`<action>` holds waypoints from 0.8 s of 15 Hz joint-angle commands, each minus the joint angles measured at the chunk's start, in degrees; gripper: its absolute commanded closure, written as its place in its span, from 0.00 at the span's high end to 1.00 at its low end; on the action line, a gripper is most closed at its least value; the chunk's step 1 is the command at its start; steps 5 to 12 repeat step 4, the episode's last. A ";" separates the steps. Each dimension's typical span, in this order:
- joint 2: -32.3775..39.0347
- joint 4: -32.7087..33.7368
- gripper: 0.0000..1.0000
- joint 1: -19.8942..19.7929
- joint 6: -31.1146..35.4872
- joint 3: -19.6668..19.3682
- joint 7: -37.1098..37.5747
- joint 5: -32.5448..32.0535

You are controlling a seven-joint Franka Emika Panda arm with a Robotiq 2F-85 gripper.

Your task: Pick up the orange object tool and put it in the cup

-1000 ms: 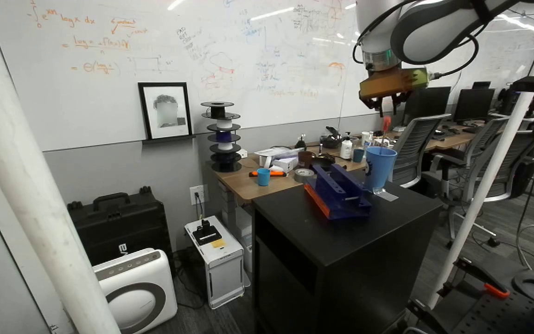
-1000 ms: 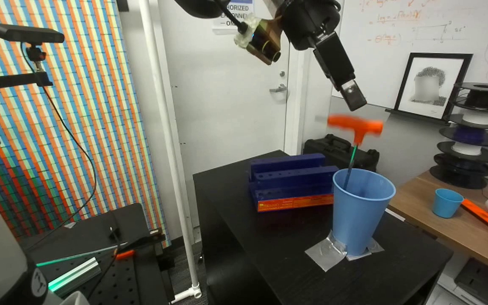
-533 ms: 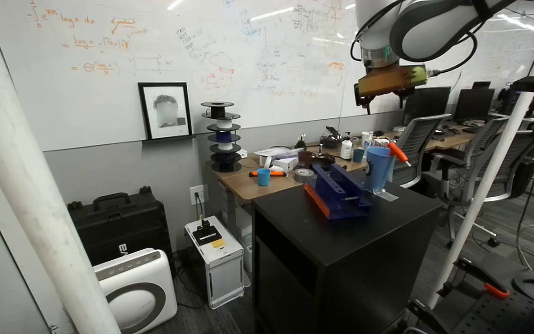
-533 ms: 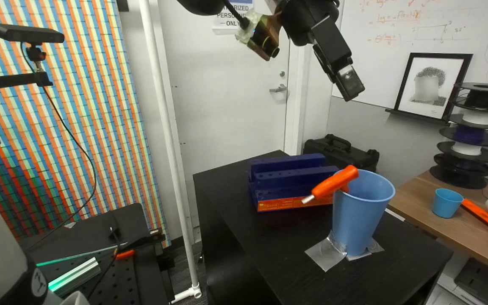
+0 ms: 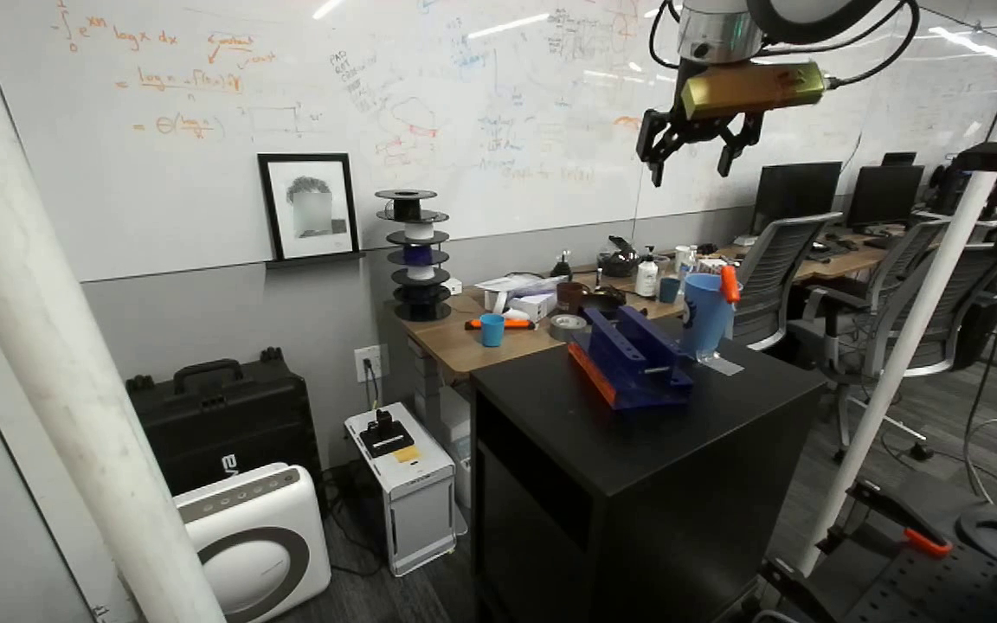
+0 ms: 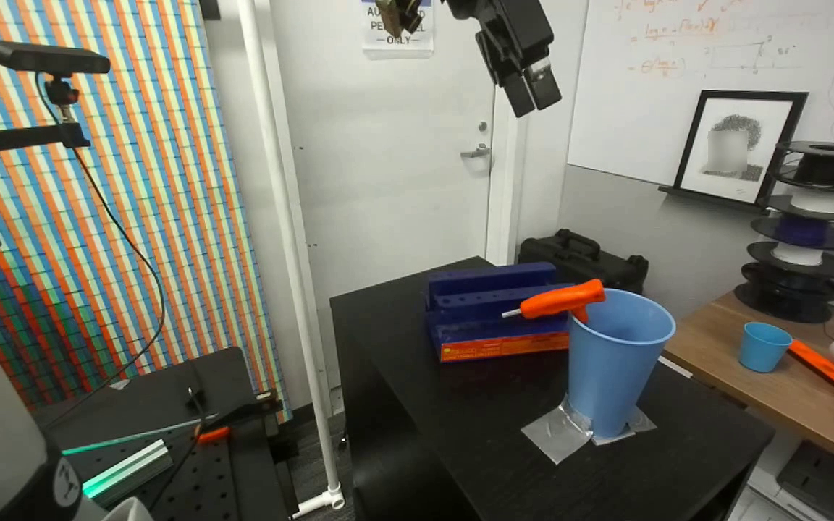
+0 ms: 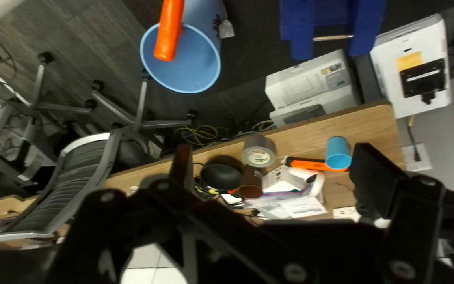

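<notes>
Orange T-handle tool (image 6: 562,299) sits in the blue cup (image 6: 614,383), handle tipped out past the rim, probably because its hidden shaft leans inside; gripper (image 5: 691,176) hangs above, spread wide, holding nothing; silver tape (image 6: 558,434) likely stops the cup toppling.

I read "ONLY" on the white paper sign (image 6: 398,43) on the flat white door (image 6: 388,188); above it I catch just the line starts "AU" and "PE", the rest being partly covered. On the large, glossy whiteboard (image 5: 464,164) I make out orange handwriting (image 5: 157,36), "log x dx", and beneath it a fraction over "n". Nearby black handwriting (image 5: 351,80) seems to begin "PAD". I cannot make out the white letters (image 5: 230,465) on the black hard-shell case (image 5: 221,424). The orange label (image 6: 504,346) on the dark-blue, oblong, rack-like plastic box (image 6: 475,304) is too small to read. The light-blue plastic tumbler (image 5: 708,318) bears a dark printed mark (image 5: 688,312).
</notes>
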 commanded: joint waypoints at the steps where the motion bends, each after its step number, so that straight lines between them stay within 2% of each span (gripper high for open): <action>1: -5.93 -5.35 1.00 0.67 7.09 -1.13 -11.10 8.65; 2: -2.30 -2.04 1.00 -2.27 3.51 1.99 -6.42 5.75; 4: -4.04 -3.84 1.00 -2.43 5.28 1.97 -9.67 8.39; 12: -4.04 -3.84 1.00 -2.43 5.28 1.97 -9.67 8.39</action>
